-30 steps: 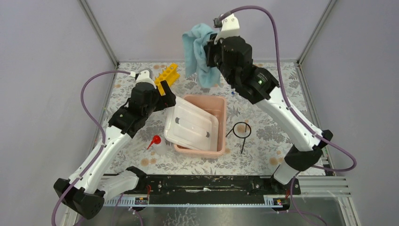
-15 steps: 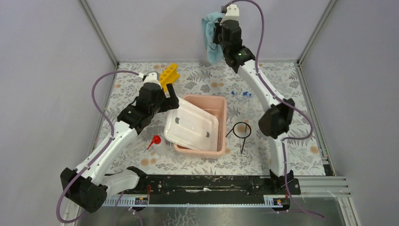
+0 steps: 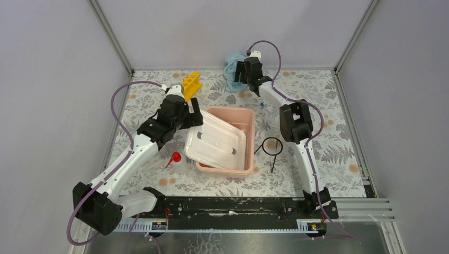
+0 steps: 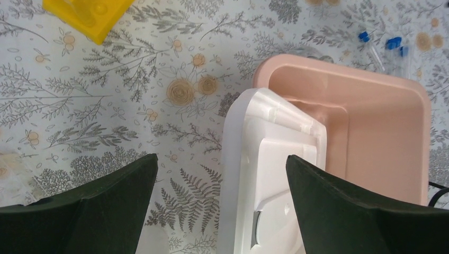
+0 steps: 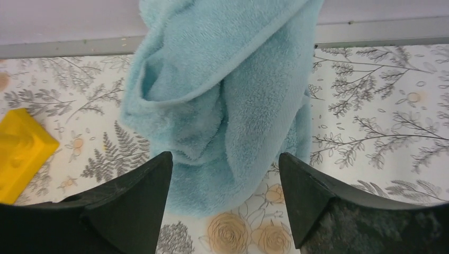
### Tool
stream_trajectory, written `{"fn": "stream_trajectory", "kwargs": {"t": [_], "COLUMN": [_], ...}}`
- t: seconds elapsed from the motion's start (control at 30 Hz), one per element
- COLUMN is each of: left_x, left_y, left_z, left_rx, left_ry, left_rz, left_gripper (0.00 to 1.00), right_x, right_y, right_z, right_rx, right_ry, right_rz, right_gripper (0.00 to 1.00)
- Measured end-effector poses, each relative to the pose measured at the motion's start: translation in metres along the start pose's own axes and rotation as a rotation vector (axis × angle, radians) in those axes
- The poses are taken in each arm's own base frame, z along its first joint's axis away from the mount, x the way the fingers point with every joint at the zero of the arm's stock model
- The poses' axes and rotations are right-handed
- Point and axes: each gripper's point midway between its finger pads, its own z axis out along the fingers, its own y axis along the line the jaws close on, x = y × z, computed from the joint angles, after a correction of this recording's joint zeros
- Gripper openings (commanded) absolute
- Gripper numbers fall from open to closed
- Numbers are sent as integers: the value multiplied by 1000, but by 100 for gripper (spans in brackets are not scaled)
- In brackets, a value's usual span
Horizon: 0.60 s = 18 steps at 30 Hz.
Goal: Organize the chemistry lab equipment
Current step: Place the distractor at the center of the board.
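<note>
The yellow test-tube rack (image 3: pixel 191 84) lies at the back left of the table, and its corner shows in both wrist views (image 4: pixel 87 13) (image 5: pixel 21 153). Tiny blue-capped tubes (image 3: pixel 263 105) (image 4: pixel 392 45) lie to the right of the pink bin's back right corner. A black wire ring (image 3: pixel 271 146) lies right of the bin. The red-spouted bottle (image 3: pixel 177 161) lies left of it. My left gripper (image 3: pixel 193 114) (image 4: pixel 221 159) hangs open over the left edge of the white lid (image 4: pixel 275 174). My right gripper (image 3: pixel 239 74) (image 5: pixel 225 156) is open, with a crumpled blue towel (image 5: pixel 227 95) just ahead of its fingertips.
The white lid (image 3: pixel 214 143) rests tilted across the left part of the pink bin (image 4: pixel 370 106). The blue towel (image 3: pixel 231 69) is bunched against the back wall. Metal frame posts stand at both back corners of the flower-patterned table.
The right arm came down from high up and set the blue towel at the table's back edge, then its jaws opened. The left arm shifted slightly toward the lid.
</note>
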Motion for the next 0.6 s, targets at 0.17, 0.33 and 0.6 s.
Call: {"fn": "stream_trajectory", "kwargs": {"t": [0.17, 0.33, 0.6], "left_x": [15, 23, 23], "left_y": [6, 7, 2], "left_z": [4, 7, 7], "left_rx": [-11, -4, 29], "left_ry": [33, 50, 46], "left_rz": [7, 13, 20], "left_gripper": [99, 99, 99], "right_x": [-46, -142, -189], "right_y": [10, 22, 16], "right_z": [-40, -115, -189], "right_rx": [-28, -63, -61], "right_ry": [-79, -273, -381], "right_rz": [0, 19, 10], "right_gripper": [81, 82, 78]}}
